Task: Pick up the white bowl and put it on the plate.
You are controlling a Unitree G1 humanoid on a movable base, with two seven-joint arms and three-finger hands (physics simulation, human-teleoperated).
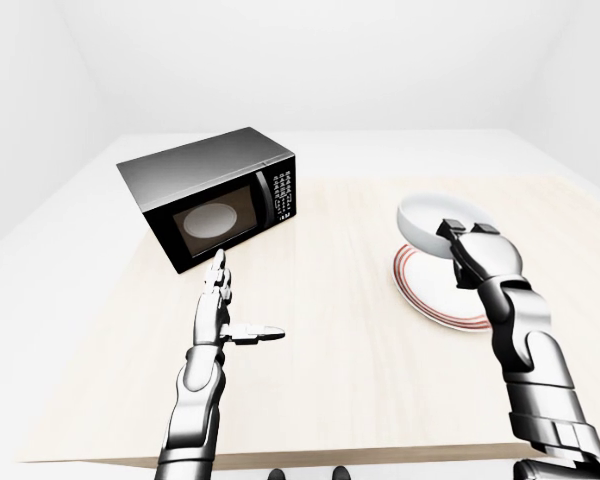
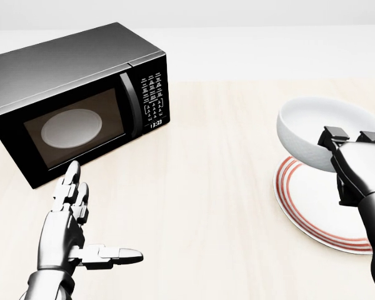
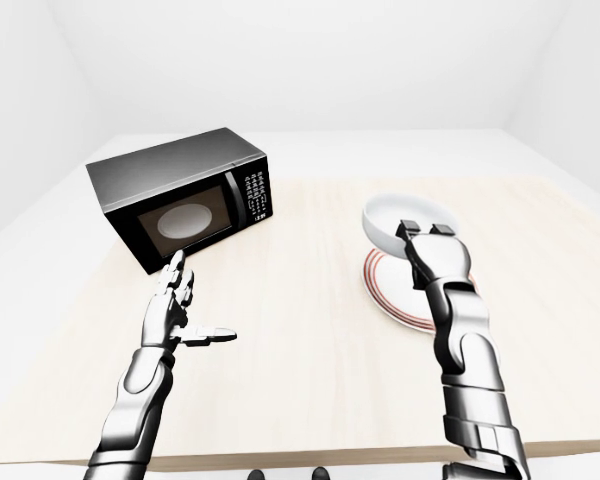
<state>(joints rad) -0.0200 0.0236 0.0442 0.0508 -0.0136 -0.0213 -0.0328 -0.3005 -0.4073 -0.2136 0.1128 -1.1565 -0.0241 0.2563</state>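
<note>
The white bowl [image 2: 319, 128] hangs tilted above the top edge of the red-ringed plate [image 2: 306, 200] at the right of the head view. My right hand [image 2: 353, 144] is shut on the bowl's near rim, its fingers hooked over the edge. Over the wooden table at the lower left, my left hand [image 2: 81, 225] floats open and empty, thumb pointing right, just below the microwave.
A black microwave [image 2: 75, 100] with a closed door stands at the upper left of the light wooden table [image 2: 200, 187]. White floor and walls surround the table, whose near edge shows in the left-eye view [image 1: 360, 455].
</note>
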